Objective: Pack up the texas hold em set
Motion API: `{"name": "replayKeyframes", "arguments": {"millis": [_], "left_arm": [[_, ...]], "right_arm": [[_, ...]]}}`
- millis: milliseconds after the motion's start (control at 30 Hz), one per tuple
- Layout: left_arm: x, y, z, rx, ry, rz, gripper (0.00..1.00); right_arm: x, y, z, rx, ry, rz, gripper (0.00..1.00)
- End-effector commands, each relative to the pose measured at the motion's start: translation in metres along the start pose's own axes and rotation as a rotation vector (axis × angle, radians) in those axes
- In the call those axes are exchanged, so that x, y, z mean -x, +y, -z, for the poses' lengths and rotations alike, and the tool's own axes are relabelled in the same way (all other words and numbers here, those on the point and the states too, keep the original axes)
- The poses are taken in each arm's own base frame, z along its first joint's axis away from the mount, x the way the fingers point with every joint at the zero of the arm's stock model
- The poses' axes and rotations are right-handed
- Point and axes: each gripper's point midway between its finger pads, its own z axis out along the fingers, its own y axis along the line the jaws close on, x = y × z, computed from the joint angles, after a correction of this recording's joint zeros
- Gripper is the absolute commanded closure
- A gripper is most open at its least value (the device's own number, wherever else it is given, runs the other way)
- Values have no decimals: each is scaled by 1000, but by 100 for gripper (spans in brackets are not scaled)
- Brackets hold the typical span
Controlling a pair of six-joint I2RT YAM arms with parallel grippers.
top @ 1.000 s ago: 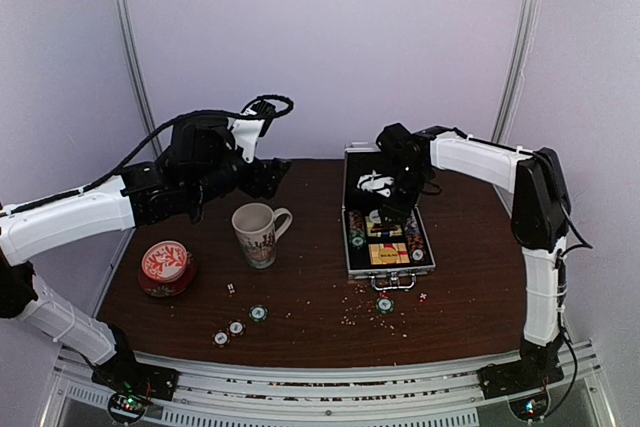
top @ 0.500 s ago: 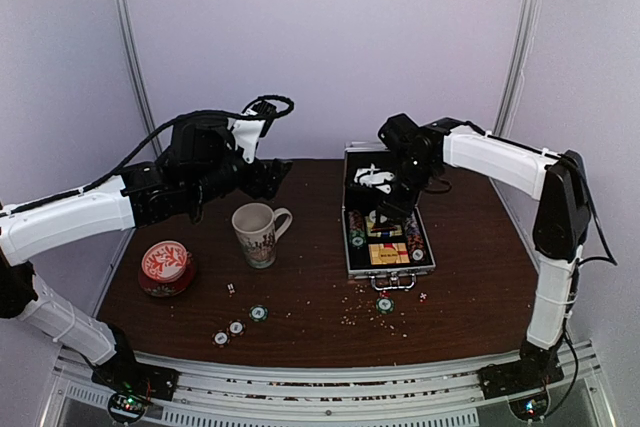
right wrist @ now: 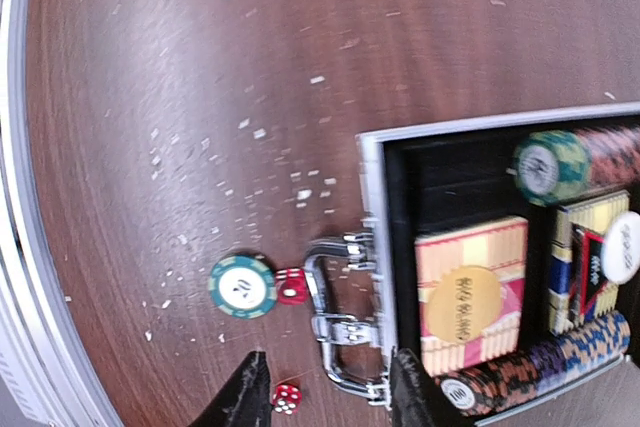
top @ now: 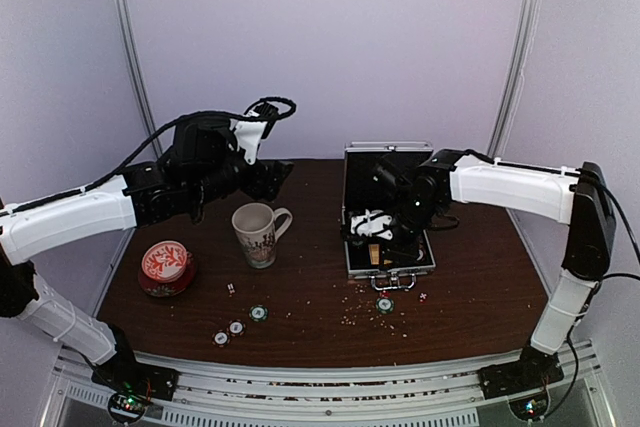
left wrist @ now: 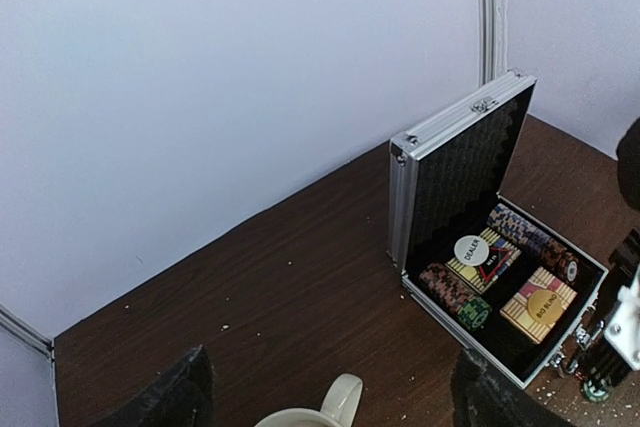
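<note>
Silver briefcase (right wrist: 372,197) lies below the right arm's downward-pointing tool (right wrist: 330,387) (spread astride the handle (right wrist: 335,322)).

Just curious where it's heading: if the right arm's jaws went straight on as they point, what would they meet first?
Probably the metal handle of the case, framed between the right gripper's open jaws in its wrist view; a red die lies close by. Depth is hard to judge.

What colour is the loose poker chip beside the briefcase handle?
The round poker chip is green, white centre; clearest in right wrist view.
</note>
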Motion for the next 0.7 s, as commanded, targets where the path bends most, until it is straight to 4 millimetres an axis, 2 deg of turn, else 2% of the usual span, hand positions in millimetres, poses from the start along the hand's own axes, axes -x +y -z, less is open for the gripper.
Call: {"name": "replayKeyframes", "arguments": {"millis": [0, 200, 500, 667], "left_arm": [[18, -1, 1, -10, -44, 14, 17], [18, -1, 1, -9, -43, 12, 17], [19, -1, 2, -13, -45, 12, 17], [18, -1, 2, -11, -44, 11, 17]], "right_arm": [[-9, 13, -8, -28, 64, 84, 63], [-28, 18, -32, -41, 149, 115, 68], [-50, 19, -55, -44, 220, 117, 76], [-54, 21, -65, -31, 238, 121, 84]]}}
